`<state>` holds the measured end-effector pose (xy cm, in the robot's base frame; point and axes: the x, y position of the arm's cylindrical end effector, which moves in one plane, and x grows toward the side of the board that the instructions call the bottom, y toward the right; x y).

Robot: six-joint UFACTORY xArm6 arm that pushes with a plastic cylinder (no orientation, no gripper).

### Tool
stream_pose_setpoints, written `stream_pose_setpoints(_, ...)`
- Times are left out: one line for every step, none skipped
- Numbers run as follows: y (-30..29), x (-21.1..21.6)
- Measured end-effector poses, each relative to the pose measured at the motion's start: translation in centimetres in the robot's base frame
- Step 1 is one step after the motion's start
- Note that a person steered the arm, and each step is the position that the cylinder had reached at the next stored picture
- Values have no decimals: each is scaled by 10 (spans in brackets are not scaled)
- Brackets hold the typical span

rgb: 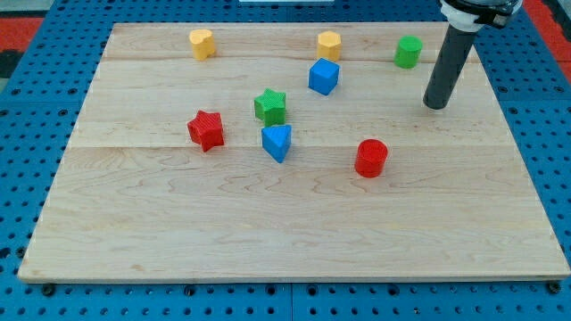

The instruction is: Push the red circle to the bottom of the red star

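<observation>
The red circle (370,158) lies on the wooden board right of centre. The red star (206,130) lies at the view's left of centre, far to the left of the circle. My tip (434,105) stands at the view's upper right, above and to the right of the red circle, apart from it. It touches no block.
A green star (270,106) and a blue triangle (277,142) lie between the red star and the red circle. A blue cube (324,77), a yellow hexagon (329,45), a yellow heart (202,43) and a green cylinder (409,52) lie toward the view's top.
</observation>
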<state>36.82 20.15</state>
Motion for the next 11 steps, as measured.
stream_pose_setpoints(-7, -4)
stream_pose_setpoints(-36, -9)
stream_pose_setpoints(-24, 46)
stream_pose_setpoints(-46, 94)
stream_pose_setpoints(-126, 84)
stream_pose_setpoints(-158, 107)
stream_pose_setpoints(-139, 121)
stream_pose_setpoints(-158, 157)
stream_pose_setpoints(-245, 117)
stream_pose_setpoints(-267, 107)
stream_pose_setpoints(-313, 126)
